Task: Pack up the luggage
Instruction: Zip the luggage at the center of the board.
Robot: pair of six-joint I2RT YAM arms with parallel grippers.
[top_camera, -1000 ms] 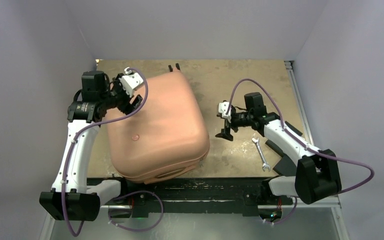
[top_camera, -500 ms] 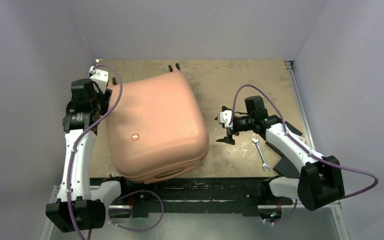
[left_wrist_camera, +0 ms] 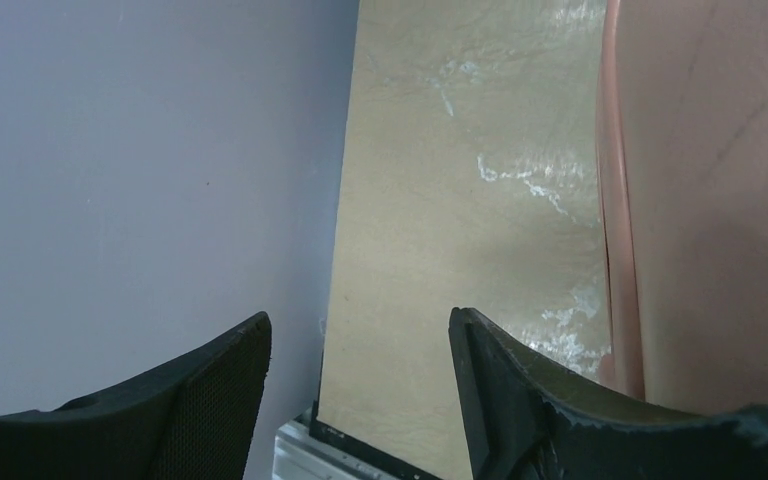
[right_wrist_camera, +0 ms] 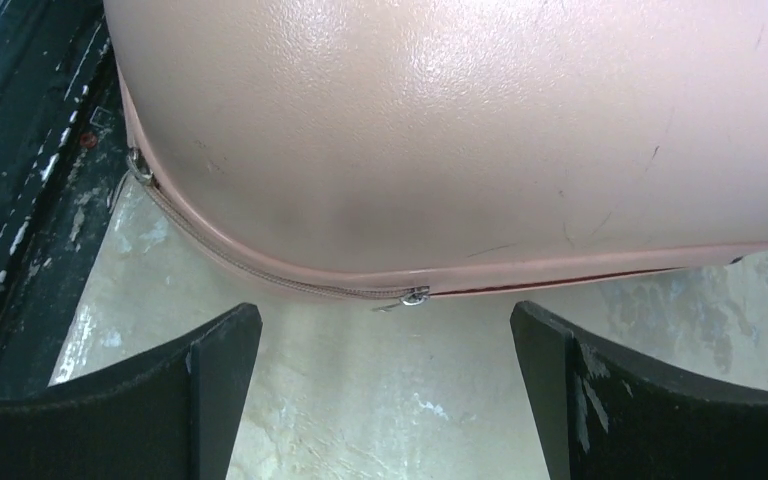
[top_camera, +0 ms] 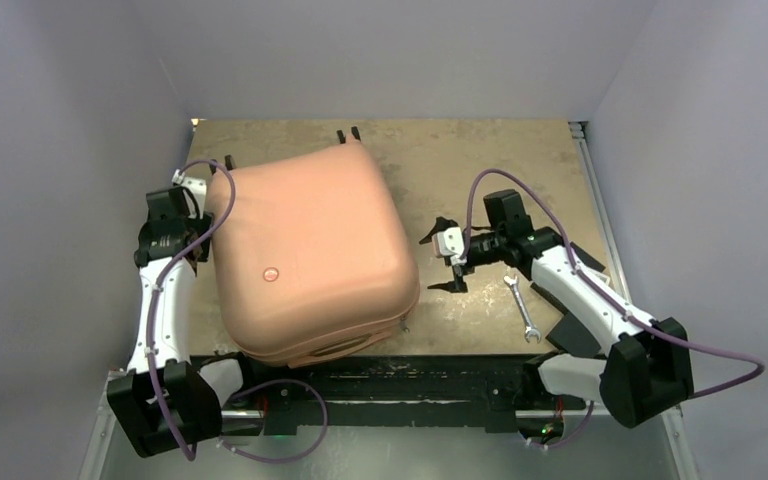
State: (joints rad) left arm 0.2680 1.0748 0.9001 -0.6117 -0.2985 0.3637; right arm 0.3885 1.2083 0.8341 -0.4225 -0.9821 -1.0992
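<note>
The luggage (top_camera: 310, 250) lies shut, shell up, on the left half of the table (top_camera: 460, 160), its near corner reaching the dark strip (top_camera: 390, 375) along the front edge and its wheels pointing at the far side. My right wrist view shows the zipper pull (right_wrist_camera: 415, 296) lying flat on the seam; the teeth look closed to one side of it and a thin dark line runs along the other, so I judge the zip only partly run. That is where I see the most trouble. The right gripper (right_wrist_camera: 385, 320) faces that seam, spread wide and empty, and the pull is small and lies tight against a curved, glossy shell. If I close a little high, the fingers will skate off the plastic or shove the whole case instead of catching the tab. A shove would send it towards the left gripper (left_wrist_camera: 358, 330), which is also released and holding nothing, and sits low in the narrow lane between the case's side and the wall (left_wrist_camera: 110, 150). I have little room there to brace or back out, and that arm's purple cable (top_camera: 222, 195) runs close by the case's far-left corner, where I think it could snag. Further out, a wrench (top_camera: 520, 308) lies on the table beside the right arm, near the black pads (top_camera: 572, 322). I cannot tell whether it belongs inside, but zipping up now would leave it out
</note>
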